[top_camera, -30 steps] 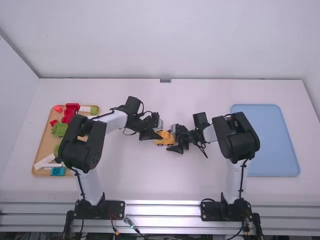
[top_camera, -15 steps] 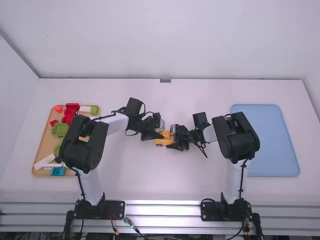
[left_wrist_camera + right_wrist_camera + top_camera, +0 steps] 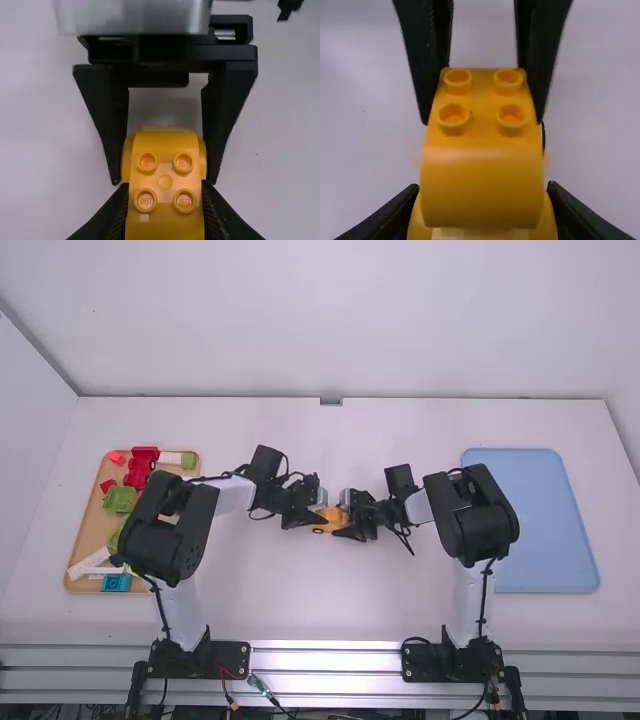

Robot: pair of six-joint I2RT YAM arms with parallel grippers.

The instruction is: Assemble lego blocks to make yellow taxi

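Taxi: the yellow taxi (image 3: pixel 333 518) is near the middle of the worktop (image 3: pixel 300 605), between the two tools.
Left tool: reaching in from nine o'clock, the left tool (image 3: pixel 319 517) has its fingers closed to the taxi's width, one against each side.
Right tool: set at three o'clock of the taxi, the right tool (image 3: pixel 343 519) also grips it, its fingers parted by the body's width.
Taxi studs: the left wrist view has four round studs (image 3: pixel 183 163) on the yellow top; the right wrist view has four more beside a smooth, rounded yellow part (image 3: pixel 482 187).
Wheels: a dark wheel (image 3: pixel 318 531) is at the taxi's six o'clock side.
Tan tray: the tan tray (image 3: pixel 88 532) lies at nine o'clock on the worktop, partly under the left arm; red blocks (image 3: pixel 137 473) sit toward its twelve o'clock, white pieces (image 3: pixel 92 562) at seven, a blue block (image 3: pixel 116 583) near six.
Blue tray: the blue tray (image 3: pixel 545 525) lies at three o'clock, partly behind the right arm.
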